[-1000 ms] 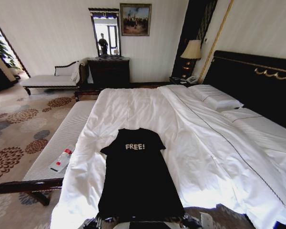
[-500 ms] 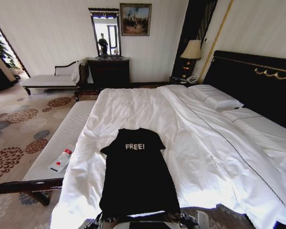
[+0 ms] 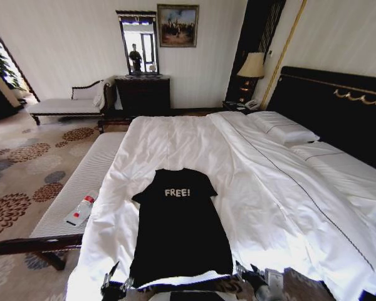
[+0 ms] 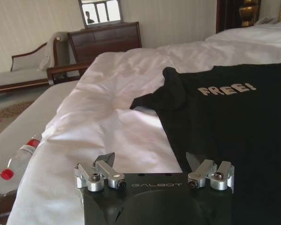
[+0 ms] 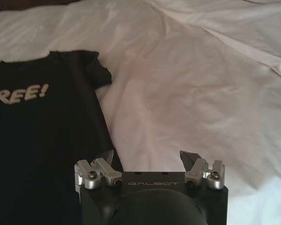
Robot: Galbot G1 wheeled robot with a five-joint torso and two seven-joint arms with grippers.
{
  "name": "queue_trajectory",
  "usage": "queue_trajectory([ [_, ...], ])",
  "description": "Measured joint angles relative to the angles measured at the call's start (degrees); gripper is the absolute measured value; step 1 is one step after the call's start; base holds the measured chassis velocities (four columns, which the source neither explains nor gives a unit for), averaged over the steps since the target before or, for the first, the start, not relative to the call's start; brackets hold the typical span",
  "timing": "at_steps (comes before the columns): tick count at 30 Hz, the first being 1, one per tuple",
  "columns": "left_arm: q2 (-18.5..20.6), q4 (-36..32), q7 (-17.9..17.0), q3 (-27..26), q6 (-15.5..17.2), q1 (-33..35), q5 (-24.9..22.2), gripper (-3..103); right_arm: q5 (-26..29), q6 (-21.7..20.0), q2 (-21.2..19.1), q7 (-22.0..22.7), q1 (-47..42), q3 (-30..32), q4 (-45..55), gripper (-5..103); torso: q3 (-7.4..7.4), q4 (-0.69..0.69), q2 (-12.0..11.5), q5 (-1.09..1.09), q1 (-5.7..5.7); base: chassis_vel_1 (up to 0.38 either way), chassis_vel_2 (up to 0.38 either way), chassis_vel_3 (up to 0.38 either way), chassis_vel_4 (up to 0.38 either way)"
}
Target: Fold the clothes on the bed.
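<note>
The clothes are one black T-shirt [image 3: 178, 232] with white "FREE!" lettering. It lies flat near the foot of the bed [image 3: 175, 135], collar toward the far side. My left gripper [image 3: 113, 285] sits at the shirt's near left hem corner, and my right gripper [image 3: 257, 282] sits off the near right corner. In the left wrist view the left gripper [image 4: 150, 159] is open over the shirt [image 4: 225, 122] edge. In the right wrist view the right gripper [image 5: 148, 157] is open, one fingertip above the shirt [image 5: 42, 136] edge. Neither holds anything.
A white-cushioned bench [image 3: 81, 179] runs along the bed's left side with a plastic bottle [image 3: 81, 210] on it. Pillows [image 3: 282, 128] and a dark headboard [image 3: 332, 103] are to the right. A dresser [image 3: 143, 94], chaise [image 3: 62, 105] and lamp [image 3: 252, 66] stand by the far wall.
Both grippers have come further into view and spread out toward the shirt's hem corners. The shirt's lower edge now sits a little higher, with a white strip below it.
</note>
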Motion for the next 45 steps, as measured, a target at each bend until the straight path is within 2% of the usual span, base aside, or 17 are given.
queue_trajectory([
  [1, 0.0, 0.0, 0.0, 0.0, 0.0, 0.0, 0.0, 84, 0.0, 0.0, 0.0, 0.0, 0.0, 0.0, 0.0, 82, 0.00, 0.00, 0.0, 0.00, 0.00, 0.000, 0.000, 0.000, 0.000],
  [2, -0.6, 0.4, 0.2, -0.6, -0.2, -1.1, -1.2, 90, 0.9, 2.6, -0.9, -2.1, 2.0, 0.0, -1.2, 82, 0.00, 0.00, 0.0, -0.01, 0.01, 0.000, 0.000, 0.000, 0.000],
  [3, -1.2, 0.8, 0.7, -1.0, -0.2, -2.3, -2.8, 95, 2.1, 5.7, -2.0, -4.9, 4.9, -0.2, -3.5, 87, 0.00, 0.01, 0.0, -0.01, 0.01, 0.000, 0.000, 0.000, 0.000],
  [4, -1.3, 0.9, 0.8, -1.0, -0.2, -2.7, -3.2, 98, 2.4, 6.6, -2.3, -5.9, 6.1, -0.4, -4.5, 92, 0.01, 0.00, 0.0, -0.01, 0.01, 0.000, 0.000, 0.000, 0.000],
  [5, -1.3, 0.9, 0.8, -1.0, -0.2, -2.7, -3.2, 98, 2.4, 6.6, -2.3, -5.9, 6.1, -0.4, -4.5, 92, 0.01, 0.00, 0.0, -0.01, 0.01, 0.000, 0.000, 0.000, 0.000],
  [8, -1.3, 1.7, 2.0, -0.4, -0.2, -6.8, -4.8, 100, 6.6, 9.8, -2.8, -11.7, 16.3, -1.7, -13.5, 100, 0.01, 0.03, 0.0, -0.01, 0.01, 0.000, 0.000, 0.000, 0.000],
  [9, -1.3, 1.9, 2.1, -0.1, 0.0, -7.8, -5.3, 100, 7.6, 10.4, -2.5, -13.0, 19.2, -2.5, -16.7, 100, 0.01, -0.07, 0.0, -0.01, 0.02, 0.000, 0.000, 0.000, 0.000],
  [10, -1.3, 1.9, 2.1, -0.1, 0.0, -7.8, -5.3, 100, 7.6, 10.4, -2.5, -13.0, 19.2, -2.5, -16.7, 100, 0.01, -0.07, 0.0, -0.01, 0.02, 0.000, 0.000, 0.000, 0.000],
  [13, -2.2, 1.8, 2.7, 0.0, 0.3, -10.1, -6.9, 100, 7.1, 13.0, -1.4, -16.0, 28.0, -5.7, -27.1, 100, 0.01, 0.03, 0.0, 0.00, 0.02, 0.000, 0.000, 0.000, 0.000],
  [14, -2.8, 1.8, 3.1, -0.1, 0.3, -10.6, -7.2, 100, 7.1, 13.1, -1.1, -16.5, 30.5, -6.6, -29.9, 100, 0.01, 0.01, 0.0, 0.04, 0.02, 0.000, 0.000, 0.000, 0.000],
  [16, -3.6, 1.8, 3.8, -0.1, 0.4, -11.1, -7.4, 100, 7.5, 13.1, -0.8, -16.8, 32.8, -7.4, -32.1, 100, 0.01, 0.04, 0.0, 0.02, 0.02, 0.000, 0.000, 0.000, 0.000],
  [19, -4.8, 1.6, 5.3, 0.0, 0.4, -11.5, -7.3, 100, 8.8, 13.2, -0.6, -17.1, 38.2, -9.3, -38.0, 100, 0.02, -0.01, 0.0, 0.01, 0.02, 0.000, 0.000, 0.000, 0.000],
  [21, -5.1, 1.3, 6.3, 0.1, 0.2, -11.4, -7.3, 100, 9.1, 13.7, -0.6, -17.8, 41.0, -10.2, -41.0, 100, 0.01, 0.01, 0.0, -0.01, 0.02, 0.000, 0.000, 0.000, 0.000],
  [25, -5.0, 1.2, 7.0, 0.1, 0.1, -11.3, -7.6, 100, 9.2, 14.3, -1.2, -19.1, 43.4, -11.5, -43.8, 100, 0.01, 0.00, 0.0, 0.00, 0.02, 0.000, 0.000, 0.000, 0.000],
  [38, -5.0, 1.4, 7.1, -0.2, 0.1, -10.8, -7.9, 100, 9.5, 14.6, -0.4, -19.9, 48.9, -15.1, -48.6, 102, 0.00, 0.00, 0.0, -0.01, 0.00, 0.000, 0.000, 0.000, 0.000],
  [41, -5.2, 1.4, 6.8, -0.4, 0.2, -10.6, -8.1, 100, 9.7, 14.5, -0.5, -19.8, 49.8, -16.1, -49.8, 88, 0.00, -0.01, 0.0, -0.01, 0.00, 0.000, 0.000, 0.000, 0.000],
  [45, -5.3, 1.3, 6.5, -0.4, 0.5, -10.3, -8.1, 100, 11.1, 14.0, -0.2, -19.4, 50.9, -16.8, -50.7, 81, 0.00, 0.00, 0.0, -0.01, 0.00, 0.000, 0.000, 0.000, 0.000],
])
